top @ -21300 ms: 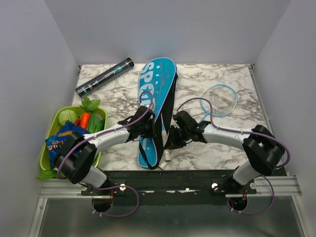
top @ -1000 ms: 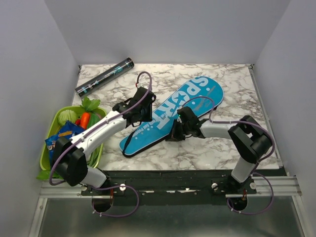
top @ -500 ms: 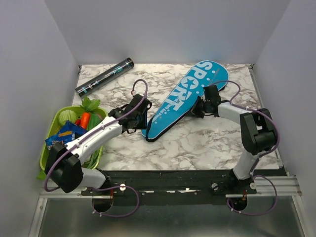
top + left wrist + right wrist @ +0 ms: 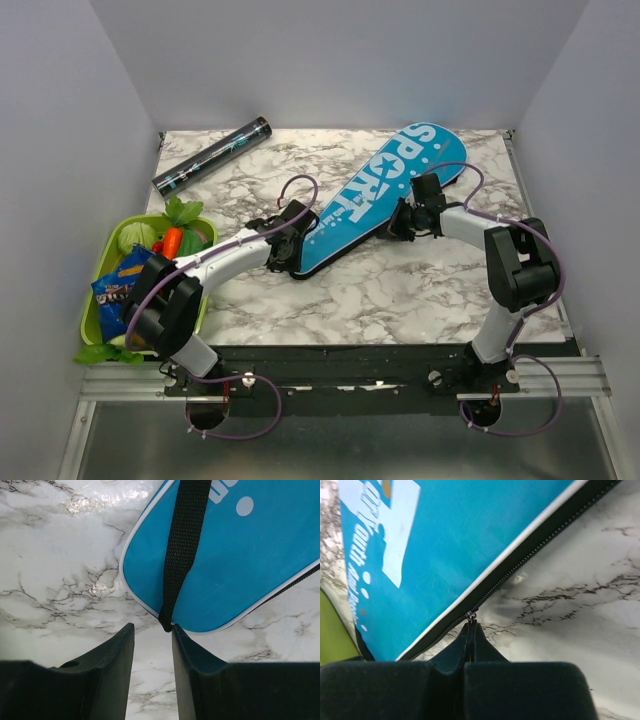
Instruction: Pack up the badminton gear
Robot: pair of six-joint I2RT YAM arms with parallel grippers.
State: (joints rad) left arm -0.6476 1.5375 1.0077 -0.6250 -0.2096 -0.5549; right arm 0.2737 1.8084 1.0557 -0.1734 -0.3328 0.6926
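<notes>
The long blue "SPORT" racket cover (image 4: 375,205) lies slanted from the table's middle toward the back right, zipped along its edge. My right gripper (image 4: 397,226) sits at its right edge, shut on the small zipper pull (image 4: 470,616) of the black zipper (image 4: 530,555). My left gripper (image 4: 288,256) is at the cover's near end, open, with bare marble between its fingers (image 4: 122,647). The cover's black strap (image 4: 182,545) ends just ahead of the right finger. The dark slim tube (image 4: 212,155) lies at the back left.
A green basket (image 4: 100,285) of vegetables and a snack packet stands at the left edge beside the left arm. White walls close in the table on three sides.
Over the last second the cover swung toward the back right, with the right gripper sliding up along its zipper edge. The left gripper came back to the cover's near end.
</notes>
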